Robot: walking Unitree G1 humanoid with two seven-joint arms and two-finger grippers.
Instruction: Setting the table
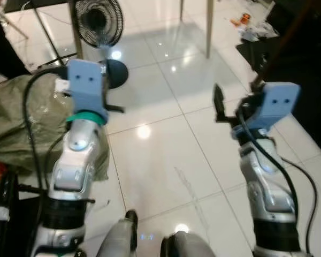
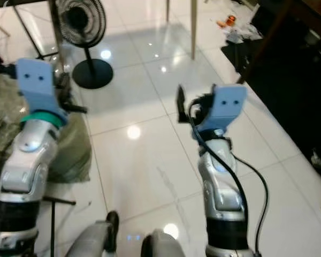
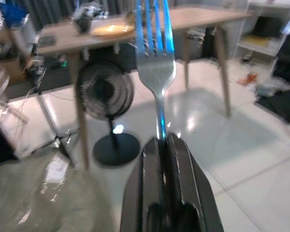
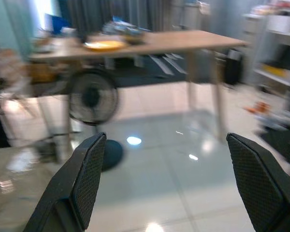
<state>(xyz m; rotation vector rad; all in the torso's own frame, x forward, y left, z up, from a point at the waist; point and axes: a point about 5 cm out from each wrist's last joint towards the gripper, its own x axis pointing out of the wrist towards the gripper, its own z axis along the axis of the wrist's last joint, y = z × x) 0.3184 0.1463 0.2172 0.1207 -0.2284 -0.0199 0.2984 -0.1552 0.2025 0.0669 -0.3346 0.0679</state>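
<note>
In the left wrist view, a silver fork (image 3: 156, 67) stands upright with its tines up, its handle pinched between the black fingers of my left gripper (image 3: 165, 145), which is shut on it. Beyond the fork stands a light wooden table (image 3: 193, 17) with a yellow plate (image 3: 112, 30) on it. My right gripper (image 4: 166, 159) is open, with nothing between its fingers (image 4: 87, 174); the same table (image 4: 183, 41) and plate (image 4: 105, 45) lie ahead of it. From the head camera, both arms are raised over the white tiled floor, the left gripper (image 1: 115, 108) and the right gripper (image 1: 219, 104).
A black standing fan (image 1: 99, 21) stands by the table leg, ahead and to my left. A green-grey sack (image 1: 21, 112) lies on the floor at my left. Dark furniture (image 1: 305, 80) runs along the right. Glossy white floor tiles (image 1: 166, 144) stretch ahead.
</note>
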